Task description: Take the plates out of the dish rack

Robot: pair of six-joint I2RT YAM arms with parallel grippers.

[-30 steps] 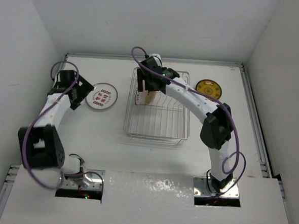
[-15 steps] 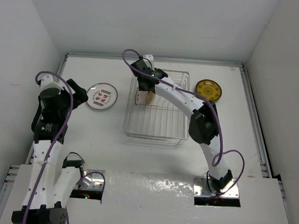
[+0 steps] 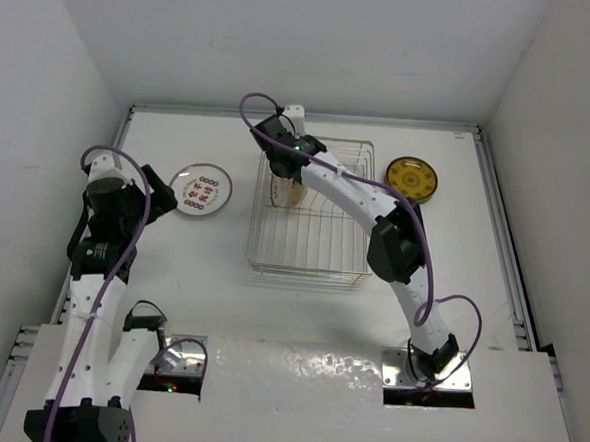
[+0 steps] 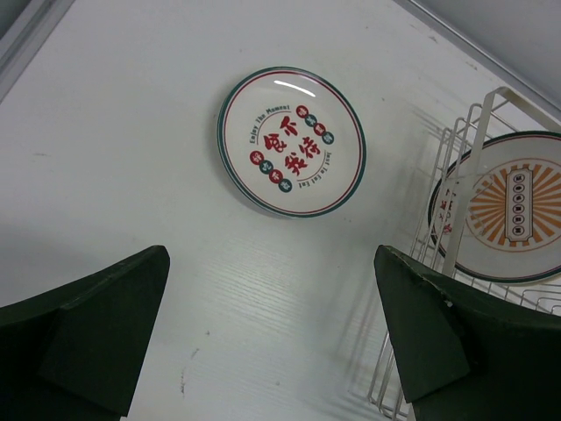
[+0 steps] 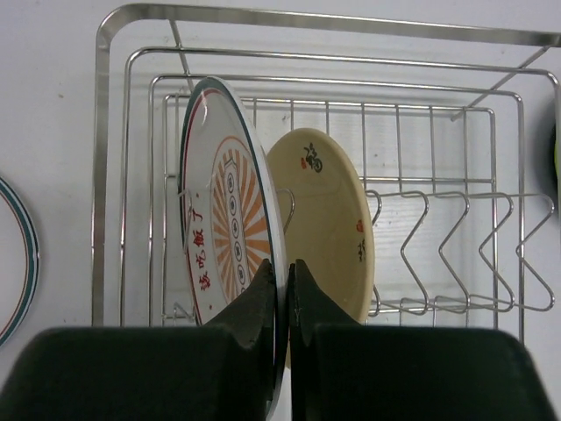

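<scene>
Left tool (image 4: 272,263) back from white plate (image 4: 291,142)

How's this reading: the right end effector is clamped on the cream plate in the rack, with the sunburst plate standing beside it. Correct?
Not quite. The right wrist view shows the right end effector clamped on the sunburst plate in the dish rack; the cream plate stands beside it.

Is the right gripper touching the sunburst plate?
Touching. Right wrist view: the right gripper pinches the sunburst plate by its rim, both fingers against it.
</scene>
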